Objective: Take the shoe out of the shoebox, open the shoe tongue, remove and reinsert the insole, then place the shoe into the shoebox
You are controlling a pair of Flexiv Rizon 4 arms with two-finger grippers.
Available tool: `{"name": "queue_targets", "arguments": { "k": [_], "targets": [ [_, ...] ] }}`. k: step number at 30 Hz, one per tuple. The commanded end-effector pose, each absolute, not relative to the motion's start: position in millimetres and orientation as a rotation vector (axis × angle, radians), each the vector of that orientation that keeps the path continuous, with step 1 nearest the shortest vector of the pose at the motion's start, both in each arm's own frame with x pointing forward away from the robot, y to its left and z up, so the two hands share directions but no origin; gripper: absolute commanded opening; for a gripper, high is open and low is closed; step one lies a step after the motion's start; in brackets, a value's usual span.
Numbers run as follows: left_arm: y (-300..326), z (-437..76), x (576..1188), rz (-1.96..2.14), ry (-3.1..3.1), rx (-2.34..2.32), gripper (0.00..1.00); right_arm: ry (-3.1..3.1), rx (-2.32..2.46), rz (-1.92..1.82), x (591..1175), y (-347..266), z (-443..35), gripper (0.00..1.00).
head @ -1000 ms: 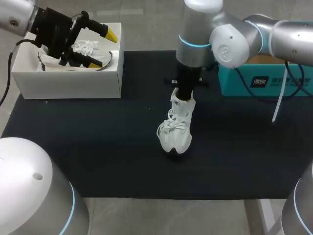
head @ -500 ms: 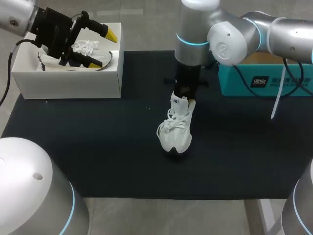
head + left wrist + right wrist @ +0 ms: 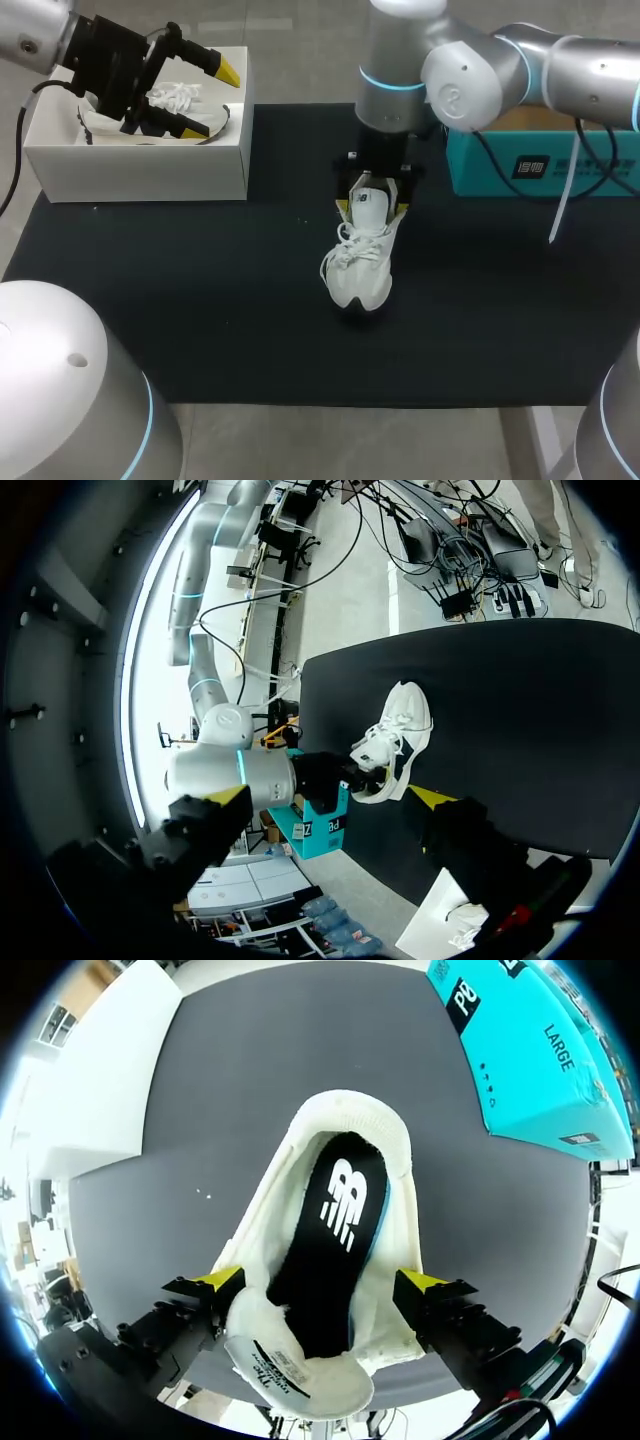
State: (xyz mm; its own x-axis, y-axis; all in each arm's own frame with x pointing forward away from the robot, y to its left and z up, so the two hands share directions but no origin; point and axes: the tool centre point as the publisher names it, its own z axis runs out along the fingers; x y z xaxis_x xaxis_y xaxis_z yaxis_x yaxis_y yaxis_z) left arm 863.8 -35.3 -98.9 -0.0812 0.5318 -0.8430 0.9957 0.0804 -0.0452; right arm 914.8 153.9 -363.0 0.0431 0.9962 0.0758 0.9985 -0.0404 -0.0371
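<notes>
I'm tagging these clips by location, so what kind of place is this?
Probably a robot test bench rather than a shop: two arms over a black table, the right gripper open around a white shoe, the left gripper above a white shoebox.

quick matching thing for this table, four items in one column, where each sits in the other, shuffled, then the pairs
Column one
1. black insole
2. teal box
3. left end effector
4. white shoebox

Column two
A. far left corner of the black mat, another shoe inside
B. inside the white shoe mid mat
C. open, above the shoebox
D. far right side of the mat

Pairs: 1-B, 2-D, 3-C, 4-A
</notes>
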Motion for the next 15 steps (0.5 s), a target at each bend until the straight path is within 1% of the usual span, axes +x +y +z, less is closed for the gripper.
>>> {"name": "queue_targets", "arguments": {
  "k": [1,8,15],
  "targets": [
    [-35,-99,864,-0.885,1.699,1.529,1.00,-2.127,-2.201,-0.042,918,157,-364,1.00],
    [-35,-99,864,-0.885,1.699,1.529,1.00,-2.137,-2.219,-0.029,914,160,-357,1.00],
    [-35,-99,864,-0.885,1.699,1.529,1.00,-2.128,-2.313,0.024,904,158,-334,1.00]
  ]
}}
